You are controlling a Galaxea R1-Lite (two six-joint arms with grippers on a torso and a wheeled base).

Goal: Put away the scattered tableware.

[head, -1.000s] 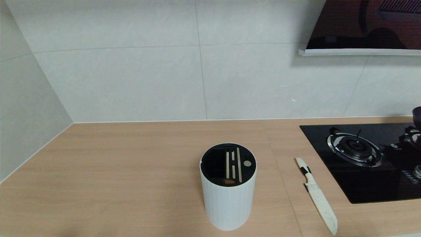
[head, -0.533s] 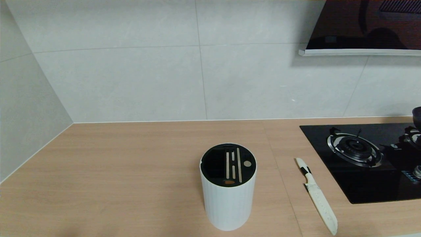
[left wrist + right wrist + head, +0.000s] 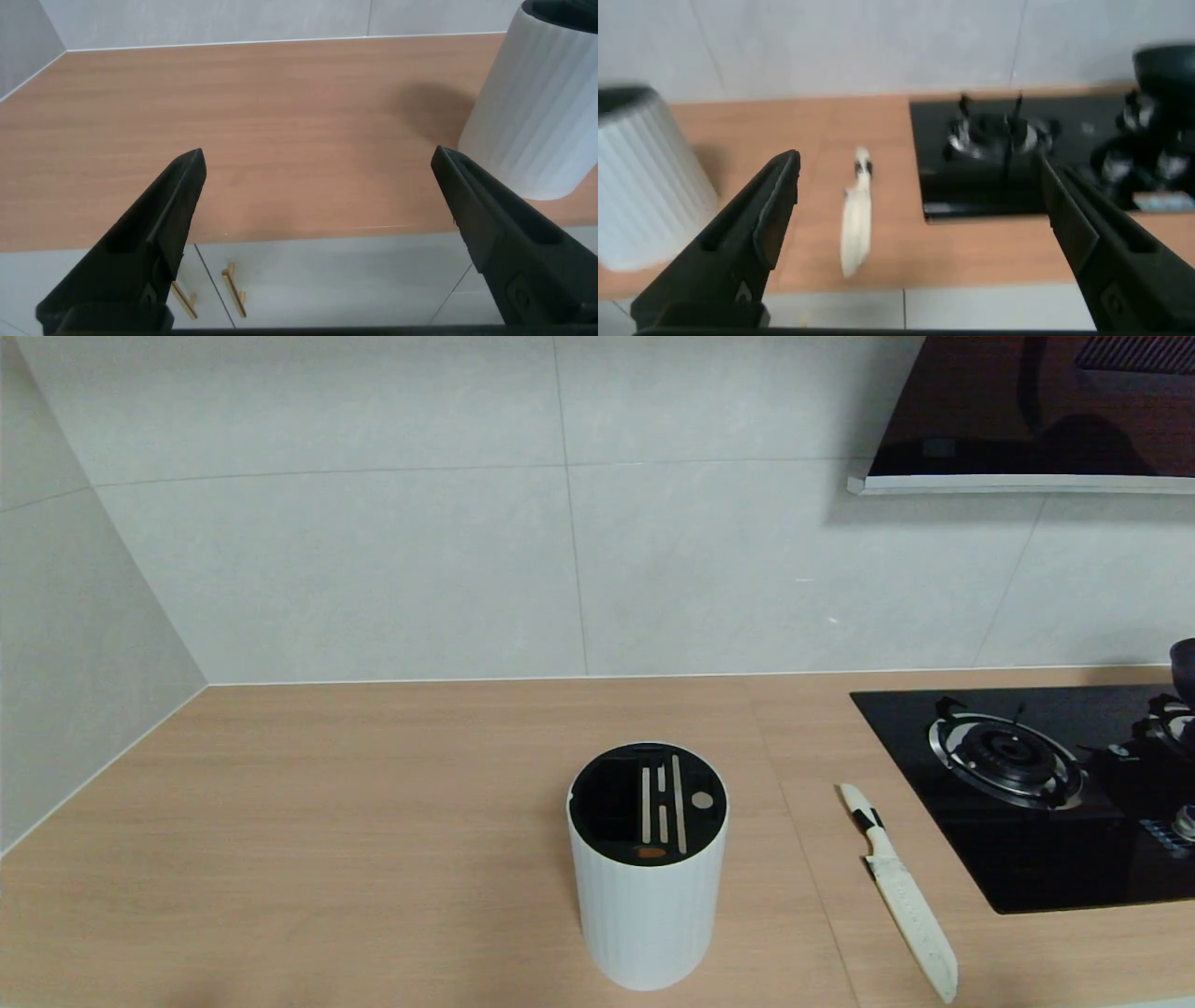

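We see the knife (image 3: 896, 887) lying flat on the table (image 3: 373, 803), between the white slotted holder (image 3: 648, 896) and the stove (image 3: 1027, 803). The left gripper (image 3: 318, 157) and right gripper (image 3: 917, 166) are both wide open and empty. Our worry is the pick: a flat blade offers little to pinch, so it could slip or skid toward the stove. A tilted knife might also miss the narrow slots and tip the holder.

Dark pot (image 3: 1184, 661), perhaps, partly off-edge.

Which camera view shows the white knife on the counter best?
The head view: it sees the whole knife from above, handle, black band and blade. The right wrist view shows it farther off and foreshortened. The left wrist view faces the holder.
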